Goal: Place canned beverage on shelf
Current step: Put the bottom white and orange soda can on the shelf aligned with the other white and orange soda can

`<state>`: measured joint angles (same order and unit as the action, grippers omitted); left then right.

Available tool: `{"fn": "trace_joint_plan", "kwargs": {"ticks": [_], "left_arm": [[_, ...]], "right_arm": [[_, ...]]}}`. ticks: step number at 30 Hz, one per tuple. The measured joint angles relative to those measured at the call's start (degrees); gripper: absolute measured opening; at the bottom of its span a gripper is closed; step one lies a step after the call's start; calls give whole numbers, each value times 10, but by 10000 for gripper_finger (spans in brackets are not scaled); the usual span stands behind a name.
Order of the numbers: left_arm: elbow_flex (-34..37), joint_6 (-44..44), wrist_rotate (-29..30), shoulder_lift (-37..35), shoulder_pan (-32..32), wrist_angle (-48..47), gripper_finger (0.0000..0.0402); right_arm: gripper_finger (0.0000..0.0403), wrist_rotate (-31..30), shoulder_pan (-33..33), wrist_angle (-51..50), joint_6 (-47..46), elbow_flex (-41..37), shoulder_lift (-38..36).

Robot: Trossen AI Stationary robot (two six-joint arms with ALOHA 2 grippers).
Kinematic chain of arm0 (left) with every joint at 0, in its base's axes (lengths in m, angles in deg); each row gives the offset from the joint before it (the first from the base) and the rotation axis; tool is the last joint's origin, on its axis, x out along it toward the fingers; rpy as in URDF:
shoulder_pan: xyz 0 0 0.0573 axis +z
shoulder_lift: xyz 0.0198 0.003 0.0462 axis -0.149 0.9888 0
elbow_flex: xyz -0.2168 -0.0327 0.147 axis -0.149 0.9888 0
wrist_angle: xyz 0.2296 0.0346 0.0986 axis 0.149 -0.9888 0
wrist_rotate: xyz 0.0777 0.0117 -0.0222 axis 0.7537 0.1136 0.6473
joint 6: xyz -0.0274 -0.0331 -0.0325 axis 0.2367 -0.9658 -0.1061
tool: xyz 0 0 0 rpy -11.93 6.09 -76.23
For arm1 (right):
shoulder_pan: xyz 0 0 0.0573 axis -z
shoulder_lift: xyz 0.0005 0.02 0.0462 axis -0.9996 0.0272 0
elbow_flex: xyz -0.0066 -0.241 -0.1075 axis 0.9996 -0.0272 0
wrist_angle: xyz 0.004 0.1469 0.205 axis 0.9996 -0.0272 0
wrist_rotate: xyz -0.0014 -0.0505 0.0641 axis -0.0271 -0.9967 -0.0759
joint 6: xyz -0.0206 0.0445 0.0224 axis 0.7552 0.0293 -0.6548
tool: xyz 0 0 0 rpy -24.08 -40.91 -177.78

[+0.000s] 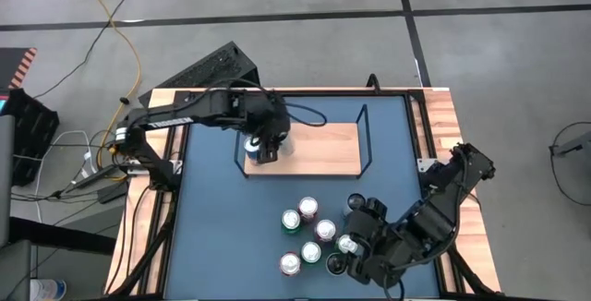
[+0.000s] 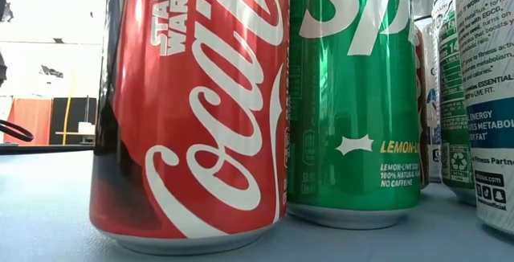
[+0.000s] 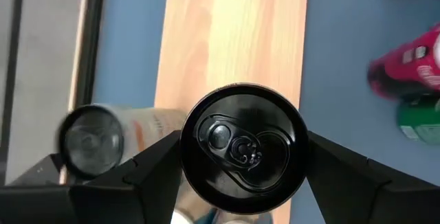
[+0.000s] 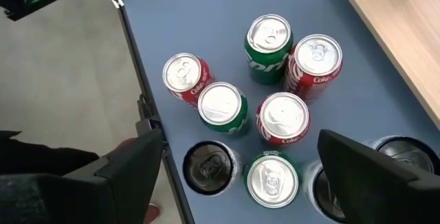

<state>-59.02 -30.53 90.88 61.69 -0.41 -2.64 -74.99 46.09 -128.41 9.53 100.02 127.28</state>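
The shelf point(image 1: 319, 149) is a light-wood board with a black wire rail, lying at the middle of the blue table. My left gripper point(image 1: 265, 149) is over its left end, shut on a black-topped can point(image 3: 240, 148). A black-topped pale can point(image 3: 89, 141) is beside it, on the far side. Several cans point(image 1: 307, 232) stand upright on the table in front of the shelf, among them a red cola can point(image 2: 193, 109) and a green one point(image 2: 353, 93). My right gripper point(image 4: 251, 176) hovers open above this group and touches none of them. My left gripper pinches the black-topped can by its side wall just under the rim point(image 3: 187, 157), one finger point(image 3: 155, 172) on each side. The fingers slant down from the table's left. The can stays upright over the board. The can's bottom is clear of the board.
The shelf's upright black rail point(image 1: 365, 139) stands at its right end. The board's middle and right part point(image 3: 234, 31) are bare wood. The table's black frame point(image 3: 89, 31) runs along the far edge. The right arm point(image 1: 434, 213) lies over the table's near right corner.
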Motion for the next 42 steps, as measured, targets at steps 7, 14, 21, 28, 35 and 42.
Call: {"fn": "trace_joint_plan", "kwargs": {"ticks": [7, 14, 21, 28, 35, 42], "left_arm": [[20, 10, 5, 10, 24, 6, 252], [41, 8, -10, 11, 65, -7, 252], [40, -12, -9, 11, 75, -2, 252], [40, -14, -11, 11, 75, 14, 252], [49, -26, -14, 11, 82, 13, 252], [79, -36, -24, 12, 81, 24, 252]], "right_arm": [[373, 0, 0, -1, 0, 0, 0], [373, -14, 0, -2, 1, 0, 0], [372, -14, 0, -4, 2, 0, 0], [372, -15, 0, -9, 2, 0, 0], [372, -15, 0, -12, 2, 0, 0], [372, -15, 0, -13, 1, 0, 0]]}}
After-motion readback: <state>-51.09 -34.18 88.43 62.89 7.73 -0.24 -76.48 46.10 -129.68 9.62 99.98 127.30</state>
